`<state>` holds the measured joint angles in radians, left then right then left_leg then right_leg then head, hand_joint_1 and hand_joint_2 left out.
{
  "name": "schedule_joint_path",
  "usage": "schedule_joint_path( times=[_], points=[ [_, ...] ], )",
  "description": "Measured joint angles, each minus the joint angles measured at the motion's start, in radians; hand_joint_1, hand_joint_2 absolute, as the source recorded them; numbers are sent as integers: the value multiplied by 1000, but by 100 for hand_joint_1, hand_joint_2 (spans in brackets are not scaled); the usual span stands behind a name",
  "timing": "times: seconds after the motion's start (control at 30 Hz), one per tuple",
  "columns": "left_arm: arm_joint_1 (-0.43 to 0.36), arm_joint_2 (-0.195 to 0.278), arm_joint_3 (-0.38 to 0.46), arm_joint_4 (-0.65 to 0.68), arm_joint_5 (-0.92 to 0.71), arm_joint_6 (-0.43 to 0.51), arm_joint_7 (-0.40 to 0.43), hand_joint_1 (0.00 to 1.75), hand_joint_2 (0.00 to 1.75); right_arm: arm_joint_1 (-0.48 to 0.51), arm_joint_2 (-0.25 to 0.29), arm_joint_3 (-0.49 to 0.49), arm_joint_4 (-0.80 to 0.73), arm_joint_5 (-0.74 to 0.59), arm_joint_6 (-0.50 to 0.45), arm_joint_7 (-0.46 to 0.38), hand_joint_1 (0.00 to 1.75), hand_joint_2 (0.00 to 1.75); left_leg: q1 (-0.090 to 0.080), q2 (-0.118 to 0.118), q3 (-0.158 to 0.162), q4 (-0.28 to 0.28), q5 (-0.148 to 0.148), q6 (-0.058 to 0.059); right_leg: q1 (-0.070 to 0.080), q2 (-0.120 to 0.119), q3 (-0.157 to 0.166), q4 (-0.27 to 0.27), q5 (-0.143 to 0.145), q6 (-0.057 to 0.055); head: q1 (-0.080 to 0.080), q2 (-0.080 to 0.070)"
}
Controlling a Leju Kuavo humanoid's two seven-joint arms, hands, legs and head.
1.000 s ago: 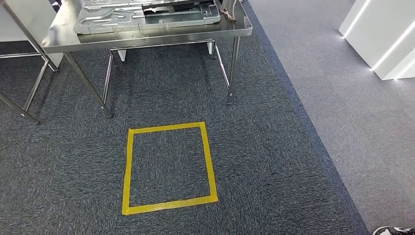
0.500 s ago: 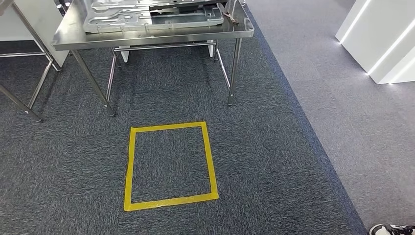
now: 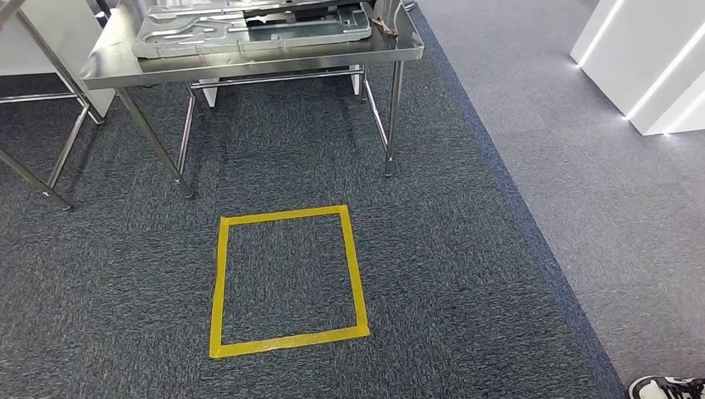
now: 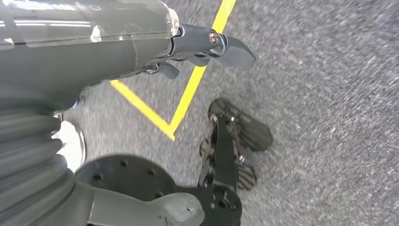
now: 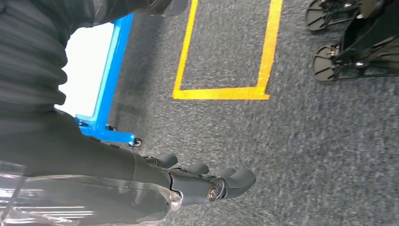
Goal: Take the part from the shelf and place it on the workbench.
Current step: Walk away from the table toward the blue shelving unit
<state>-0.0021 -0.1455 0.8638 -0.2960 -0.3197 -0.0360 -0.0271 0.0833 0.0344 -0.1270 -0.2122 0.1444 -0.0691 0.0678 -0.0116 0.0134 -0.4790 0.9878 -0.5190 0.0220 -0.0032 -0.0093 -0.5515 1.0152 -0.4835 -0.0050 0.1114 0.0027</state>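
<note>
A steel workbench (image 3: 249, 66) stands ahead at the top of the head view. A large grey pressed-metal part (image 3: 249, 25) lies flat on it, with a small brown item (image 3: 384, 23) at its right end. My left hand (image 4: 207, 47) hangs over the carpet beside a corner of yellow tape (image 4: 193, 84); its fingers are apart and hold nothing. My right hand (image 5: 207, 181) also hangs low over the carpet, fingers loosely spread and empty.
A yellow tape square (image 3: 220, 283) marks the carpet in front of the bench. Another table's steel legs (image 3: 50, 158) stand at the left. A white lit cabinet (image 3: 648, 66) is at the right. A person's shoe (image 3: 669, 387) shows bottom right. A blue wheeled frame (image 5: 110, 75) stands near my right side.
The whole head picture has swayed slightly, so the camera moved. The bench, the part and the tape square have kept their places relative to each other.
</note>
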Motion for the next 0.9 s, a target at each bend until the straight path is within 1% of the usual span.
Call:
schedule_joint_path(
  times=[0.03,0.1,0.5,0.67,0.77,0.9],
  points=[
    [6,6,-34,-3,13,2,1,0,0,2,0,4,-6,-6,3,-2,0,87,0,0,0,0,0,-1,0,0,0,0,0,-1,0,0],
    [19,17,-102,-9,40,6,4,0,0,6,-1,13,-19,-18,8,-7,0,0,0,0,0,0,1,-2,0,0,0,0,1,-1,0,0],
    [92,81,-513,-47,199,23,15,0,0,30,-10,65,-101,-88,41,-40,0,0,0,0,-1,1,1,-2,-3,0,0,0,3,0,0,0],
    [118,105,-671,-62,266,30,20,0,0,39,-14,86,-132,-118,55,-54,0,0,-1,0,-1,2,1,-2,-4,0,0,0,3,0,0,0],
    [130,116,-744,-68,301,33,23,0,0,42,-15,96,-146,-133,63,-60,0,0,-1,0,-2,2,1,-2,-4,0,-1,0,3,0,0,0],
    [139,125,-797,-73,318,34,24,0,0,45,-17,103,-157,-141,67,-62,0,0,-1,0,-2,2,1,-2,-4,0,-1,0,3,0,0,0]
  ],
)
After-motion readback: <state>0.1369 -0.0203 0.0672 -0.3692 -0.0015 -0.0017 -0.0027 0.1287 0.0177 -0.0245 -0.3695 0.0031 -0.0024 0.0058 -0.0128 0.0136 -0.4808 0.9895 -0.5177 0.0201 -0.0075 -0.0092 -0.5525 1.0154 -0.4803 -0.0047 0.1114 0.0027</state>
